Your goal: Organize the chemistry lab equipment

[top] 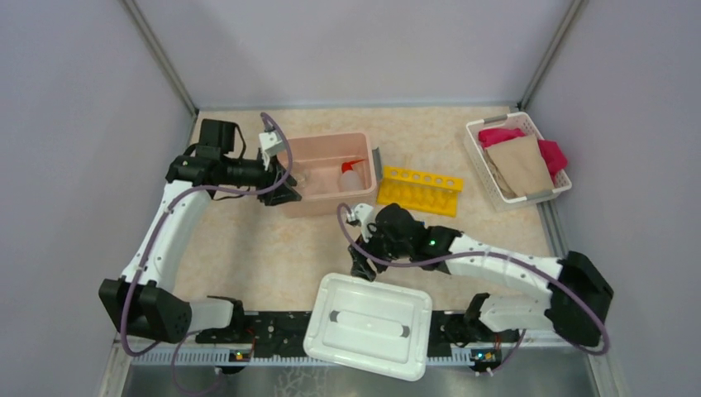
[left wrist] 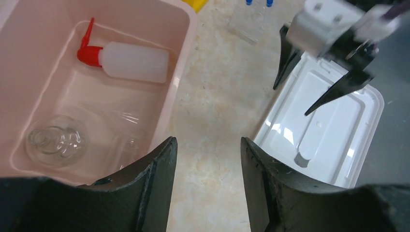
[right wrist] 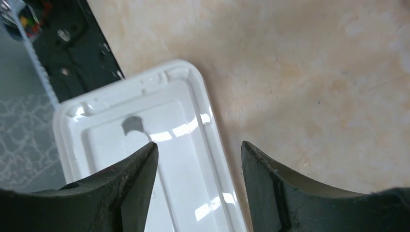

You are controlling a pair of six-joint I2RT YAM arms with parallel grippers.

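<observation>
Lying stowed in bin (top: 331, 137): bottle (top: 351, 175), flask (left wrist: 55, 140); rack (top: 417, 190) just beside; left gripper (left wrist: 207, 145) apart, empty, at bin rim; right gripper (right wrist: 198, 147) apart over lid (right wrist: 179, 116) edge, seemingly for grasping.

A pink tub (top: 324, 203) sits near the back of the tan table (top: 248, 248). A big white lid (top: 368, 324) lies flat at the near edge, well apart from the tub. At the back right stands a white basket (top: 474, 147). In it lie a pink cloth (top: 501, 136) and a tan cloth (top: 521, 165), the tan one on top.
</observation>
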